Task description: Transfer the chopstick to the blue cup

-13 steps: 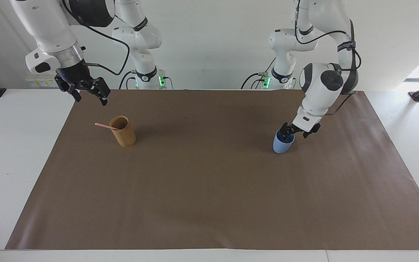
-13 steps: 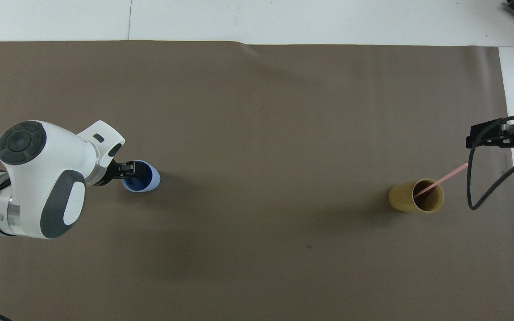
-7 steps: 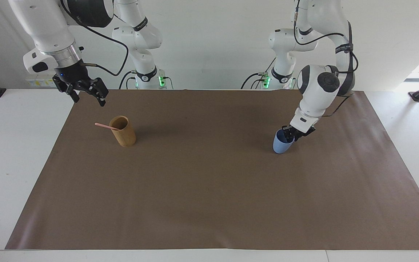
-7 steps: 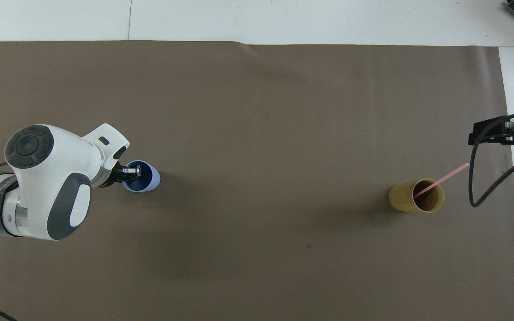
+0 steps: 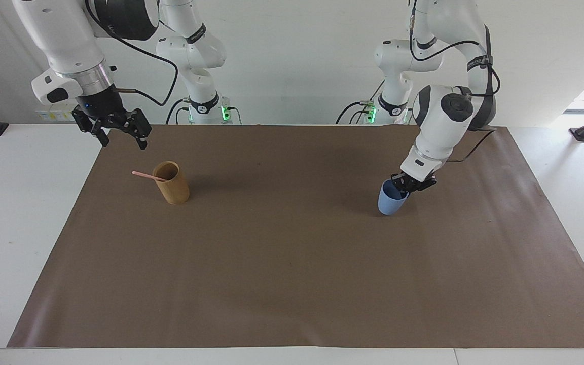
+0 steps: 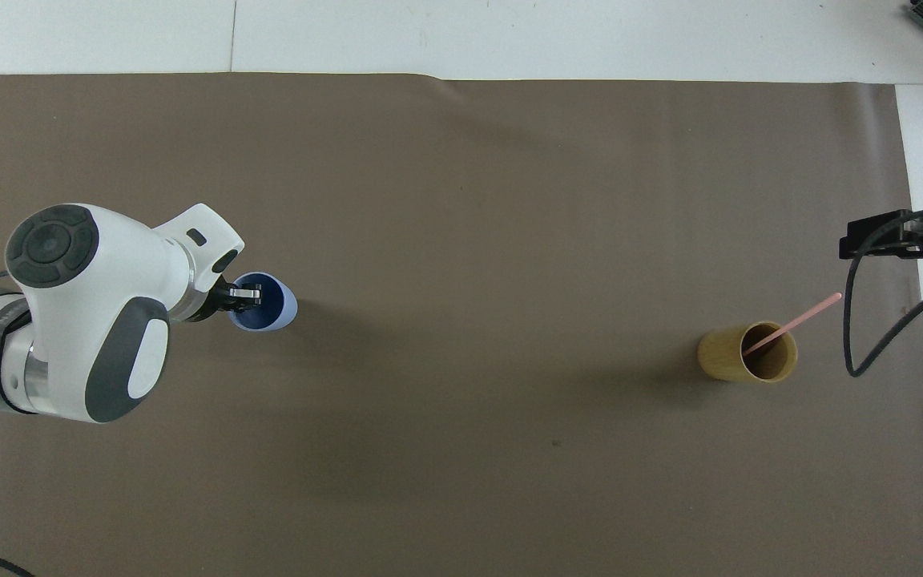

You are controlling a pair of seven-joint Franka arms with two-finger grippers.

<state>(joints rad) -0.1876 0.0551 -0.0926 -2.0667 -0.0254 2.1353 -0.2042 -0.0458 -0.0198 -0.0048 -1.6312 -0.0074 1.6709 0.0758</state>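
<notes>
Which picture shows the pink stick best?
The overhead view: the chopstick shows long and slanted, leaning out of the tan cup. In the facing view the chopstick looks shorter, poking sideways over the cup's rim.

Quick count of what's on the table rn: 2 cups total, 1 blue cup and 1 tan cup. 1 chopstick, pale pink, only the one afaict. 1 brown mat under everything, w/ 1 white table below that. Robot side: 2 arms, so 2 grippers, 1 left gripper and 1 right gripper. Also 1 loose black cable looping off the right arm's end in the overhead view. That's abt it: 2 cups, 1 stick, 1 mat, 2 arms w/ 1 gripper each. No 2nd chopstick in either view.
</notes>
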